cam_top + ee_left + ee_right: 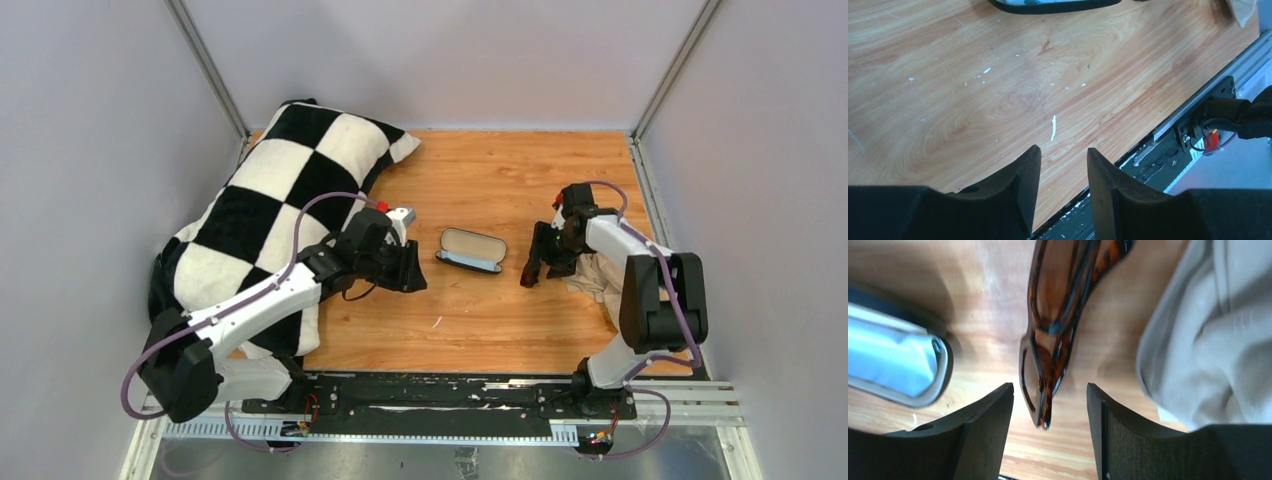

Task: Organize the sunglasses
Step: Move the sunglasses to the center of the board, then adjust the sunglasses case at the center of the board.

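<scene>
since the right gripper (1049,390) hangs wide open with nothing in its grasp, and one end of the sunglasses (1058,315) lies between its fingers touching neither, the step in hand looks like the pick-up. the folded pair lies on the table (500,330) just right of the open case (940,370), between it and a crumpled pale cloth (1208,340). to do it well, lower squarely, close across the frame further in from the tip, and squeeze gently so the pair doesn't twist or skid. the pale cloth sits close on the right and could snag a finger. a light blue cloth (888,355) lies in the case. the left gripper (1063,150) is open and empty too, left of the case, beside a checkered pillow (280,200).
</scene>
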Robot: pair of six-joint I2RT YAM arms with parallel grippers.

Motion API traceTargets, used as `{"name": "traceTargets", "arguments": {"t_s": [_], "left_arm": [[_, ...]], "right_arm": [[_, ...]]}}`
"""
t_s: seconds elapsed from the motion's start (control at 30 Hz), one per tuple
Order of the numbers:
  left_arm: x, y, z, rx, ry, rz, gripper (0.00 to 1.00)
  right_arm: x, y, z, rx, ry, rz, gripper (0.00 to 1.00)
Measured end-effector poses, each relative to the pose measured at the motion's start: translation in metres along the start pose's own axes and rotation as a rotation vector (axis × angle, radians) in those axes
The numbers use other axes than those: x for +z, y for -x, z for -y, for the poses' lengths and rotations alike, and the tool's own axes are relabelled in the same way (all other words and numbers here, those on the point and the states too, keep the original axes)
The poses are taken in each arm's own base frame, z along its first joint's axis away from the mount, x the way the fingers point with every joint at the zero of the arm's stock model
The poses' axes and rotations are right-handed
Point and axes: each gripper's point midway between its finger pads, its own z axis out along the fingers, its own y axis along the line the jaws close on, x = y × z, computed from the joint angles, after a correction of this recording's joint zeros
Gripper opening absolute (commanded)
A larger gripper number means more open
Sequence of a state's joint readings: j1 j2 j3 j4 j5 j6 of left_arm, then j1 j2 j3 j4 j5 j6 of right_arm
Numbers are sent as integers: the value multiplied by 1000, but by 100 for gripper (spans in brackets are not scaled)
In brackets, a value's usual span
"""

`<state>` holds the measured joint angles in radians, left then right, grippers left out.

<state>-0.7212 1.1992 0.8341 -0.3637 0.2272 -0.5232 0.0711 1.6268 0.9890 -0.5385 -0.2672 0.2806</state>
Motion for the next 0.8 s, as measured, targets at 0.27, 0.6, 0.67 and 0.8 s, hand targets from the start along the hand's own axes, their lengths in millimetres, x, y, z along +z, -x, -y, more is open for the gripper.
{"name": "traceTargets", "arguments": {"t_s": [0.27, 0.6, 0.67, 0.8], "left_arm": [[34, 45, 18, 45, -6, -42, 53], [92, 113, 21, 286, 46, -88, 61], [100, 120, 20, 357, 39, -94, 60], [119, 131, 18, 514, 10, -110, 61]], "right_arm": [[-36, -12, -6, -19, 24, 100, 62], [-75, -12, -13, -51, 39, 206, 61], [-81, -16, -18, -54, 68, 220, 61], [-85, -29, -24, -50, 115, 212, 61]]}}
